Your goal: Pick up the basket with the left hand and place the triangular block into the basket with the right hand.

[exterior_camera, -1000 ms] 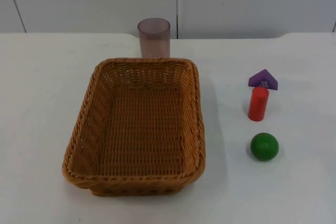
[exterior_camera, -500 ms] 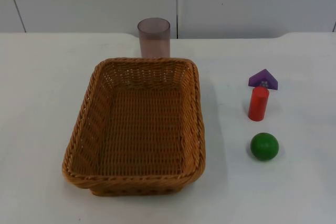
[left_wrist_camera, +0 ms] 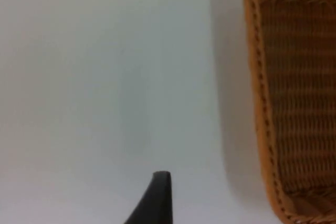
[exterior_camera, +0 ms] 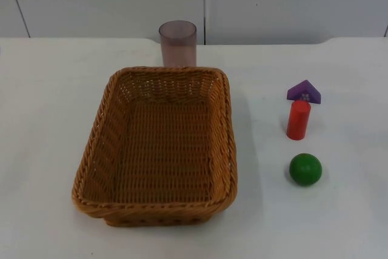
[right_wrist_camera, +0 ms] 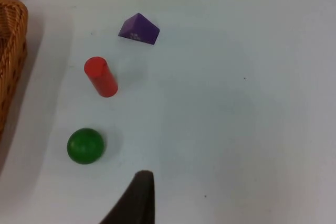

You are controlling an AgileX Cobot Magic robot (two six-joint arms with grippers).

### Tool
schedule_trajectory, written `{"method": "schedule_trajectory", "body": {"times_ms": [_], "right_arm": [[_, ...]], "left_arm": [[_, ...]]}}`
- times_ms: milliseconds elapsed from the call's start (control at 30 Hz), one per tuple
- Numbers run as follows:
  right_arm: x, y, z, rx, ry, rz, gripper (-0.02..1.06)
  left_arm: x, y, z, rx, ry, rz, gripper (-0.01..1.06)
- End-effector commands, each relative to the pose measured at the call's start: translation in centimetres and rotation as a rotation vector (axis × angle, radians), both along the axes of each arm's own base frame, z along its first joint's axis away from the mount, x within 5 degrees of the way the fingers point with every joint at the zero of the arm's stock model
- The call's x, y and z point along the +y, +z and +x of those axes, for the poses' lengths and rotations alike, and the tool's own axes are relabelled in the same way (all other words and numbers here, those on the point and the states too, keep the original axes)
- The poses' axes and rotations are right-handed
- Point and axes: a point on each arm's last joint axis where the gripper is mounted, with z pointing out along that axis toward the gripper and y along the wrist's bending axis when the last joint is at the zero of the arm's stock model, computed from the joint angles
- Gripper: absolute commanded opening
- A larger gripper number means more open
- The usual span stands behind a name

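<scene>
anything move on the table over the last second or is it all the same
Nothing visibly changed. The basket sits flat on the white table, with the purple cup behind it. The purple triangular block, red cylinder and green ball stay lined up beside the basket, untouched. Nothing has been gripped or released.

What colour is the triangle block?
Purple. The triangle block shows best in the right wrist view.
</scene>
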Motion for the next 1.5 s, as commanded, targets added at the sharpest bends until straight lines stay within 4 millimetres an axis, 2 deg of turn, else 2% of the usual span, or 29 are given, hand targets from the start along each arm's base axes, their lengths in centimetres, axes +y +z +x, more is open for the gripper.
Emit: {"method": "schedule_trajectory", "body": {"times_ms": [0,33,167,200,333,367,500,567,667,700,967,1167,1267,1333,1367,1400,1467], "right_arm": [[-0.1,0.3,0.1,-0.015,-0.002,-0.005,1.05],[-0.1,0.3,0.1,-0.015,-0.002,-0.005,1.05],[-0.1,0.2,0.1,-0.013,-0.002,-0.005,1.05],[-0.1,0.2,0.1,-0.013,-0.002,-0.005,1.05],[-0.1,0.2,0.0,-0.009,-0.002,-0.006,1.05],[-0.1,0.2,0.0,-0.009,-0.002,-0.006,1.05],[-0.1,0.2,0.1,-0.014,-0.002,-0.011,1.05],[-0.1,0.2,0.1,-0.014,-0.002,-0.011,1.05],[-0.1,0.3,0.1,-0.016,-0.002,-0.011,1.05],[-0.1,0.3,0.1,-0.016,-0.002,-0.011,1.05],[-0.1,0.2,0.1,-0.014,-0.002,-0.011,1.05],[-0.2,0.2,0.1,-0.013,-0.002,-0.018,1.05],[-0.3,0.2,0.1,-0.015,-0.002,-0.035,1.05],[-0.3,0.2,0.1,-0.015,-0.002,-0.035,1.05],[-0.3,0.2,0.1,-0.015,-0.002,-0.035,1.05],[-0.3,0.2,0.1,-0.015,-0.002,-0.035,1.05],[-0.3,0.2,0.1,-0.017,-0.002,-0.035,1.05]], "left_arm": [[-1.7,0.0,2.0,0.016,-0.056,-0.023,0.85],[-1.7,0.0,2.0,0.016,-0.056,-0.023,0.85],[-4.6,-2.6,5.8,0.090,-0.153,0.013,0.85],[-4.6,-2.6,5.8,0.090,-0.153,0.013,0.85],[-5.8,-6.0,8.9,0.161,-0.154,0.016,0.85],[-5.8,-6.0,8.9,0.161,-0.154,0.016,0.85],[-6.6,-9.4,11.6,0.256,-0.141,0.000,0.85],[-6.8,-9.8,11.9,0.267,-0.143,-0.001,0.85],[-7.8,-12.0,13.1,0.288,-0.160,0.012,0.85],[-7.8,-12.0,13.1,0.288,-0.160,0.012,0.85],[-8.1,-17.2,14.7,0.356,-0.123,0.021,0.85],[-8.2,-18.9,15.0,0.383,-0.101,0.006,0.85],[-8.3,-19.0,15.1,0.383,-0.102,0.007,0.75],[-8.3,-19.0,15.2,0.374,-0.099,0.006,0.59],[-8.3,-19.0,15.2,0.374,-0.099,0.006,0.59],[-8.3,-19.0,15.2,0.373,-0.094,0.000,0.50],[-8.4,-19.0,15.2,0.372,-0.077,-0.020,0.25]]}}
